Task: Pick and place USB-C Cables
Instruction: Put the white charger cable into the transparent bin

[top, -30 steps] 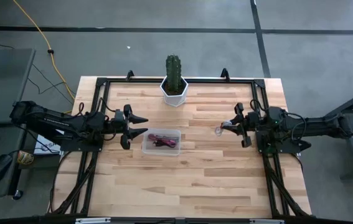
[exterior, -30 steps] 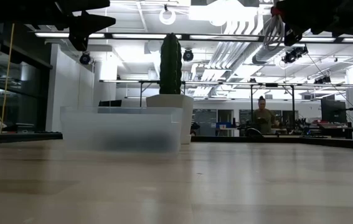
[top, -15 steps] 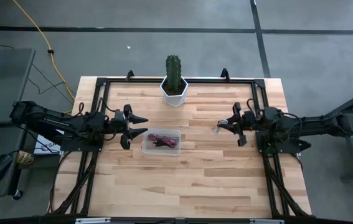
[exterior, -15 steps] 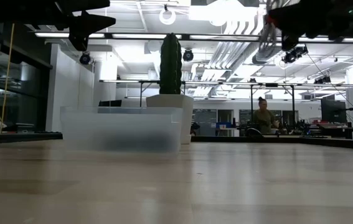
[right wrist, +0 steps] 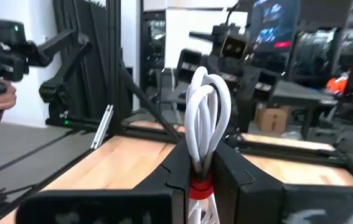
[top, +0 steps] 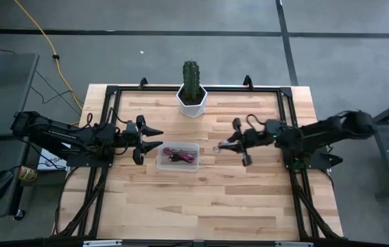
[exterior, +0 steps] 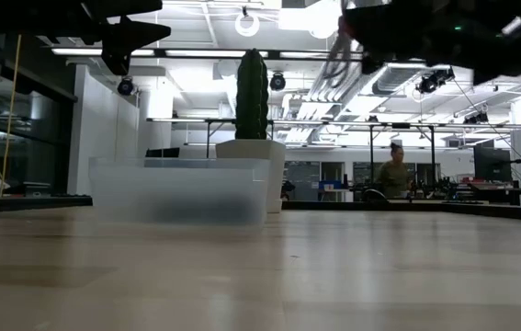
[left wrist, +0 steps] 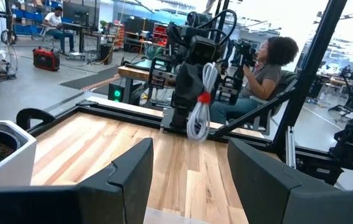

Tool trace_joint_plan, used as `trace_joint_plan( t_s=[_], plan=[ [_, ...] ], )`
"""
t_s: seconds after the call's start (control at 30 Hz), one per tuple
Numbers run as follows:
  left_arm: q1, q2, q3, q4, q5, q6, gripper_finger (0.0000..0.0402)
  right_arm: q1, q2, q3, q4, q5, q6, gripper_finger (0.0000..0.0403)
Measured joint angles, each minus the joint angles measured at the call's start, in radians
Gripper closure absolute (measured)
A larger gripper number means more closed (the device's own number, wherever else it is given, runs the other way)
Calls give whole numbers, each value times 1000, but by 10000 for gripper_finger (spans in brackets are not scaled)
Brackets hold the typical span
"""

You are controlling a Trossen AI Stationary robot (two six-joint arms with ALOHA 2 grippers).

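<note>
The whitish USB-C cable (right wrist: 206, 115) is a small coiled bundle with a red tie, held by my right gripper (right wrist: 196, 165), which is shut on it. In the high view the right gripper (top: 230, 145) hangs above the table, right of the clear bin (top: 160, 162). The left wrist view shows the same cable (left wrist: 199, 106) from the front. A dark red cable (top: 178, 156) lies inside the bin. My left gripper (top: 154, 139) is open and waits in the air at the bin's left end. The black cable lies in the bin too; a grey cable cannot be made out. My right gripper pinches the whitish cable bundle between its two fingers at the red-tied part (right wrist: 196, 186). The fingers reach in from the table's right. The white loops (right wrist: 208, 93) stick out past the fingertips, and the bundle is lifted clear of the table.
A cactus in a white pot (top: 192, 86) stands at the far edge, behind the bin. Black frame rails (top: 106, 116) run along the table's sides. Bare wood (top: 201, 199) fills the near half. A person (exterior: 391, 175) sits in the room beyond.
My right gripper has moved toward the table's left, toward the bin, carrying the whitish cable with it and staying shut. The left arm has kept still.
</note>
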Motion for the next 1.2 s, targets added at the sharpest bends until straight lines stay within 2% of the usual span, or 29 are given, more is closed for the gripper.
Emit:
trace_joint_plan(
  t_s=[0.27, 0.63, 0.77, 0.93, 1.2],
  plan=[
    [0, 0, 0, 0, 0, 0, 213, 0, 282, 228, -70, -37, -7, 378],
    [0, 0, 0, -1, 0, 0, 213, 22, 527, 540, -414, -22, -12, 378],
    [0, 0, 0, -1, 0, 0, 213, 43, 585, 631, -519, -11, -33, 378],
    [0, 0, 0, -1, 0, 0, 213, 68, 622, 718, -697, 107, -53, 378],
    [0, 0, 0, -1, 0, 0, 213, 85, 647, 736, -738, 172, -63, 378]
  ],
)
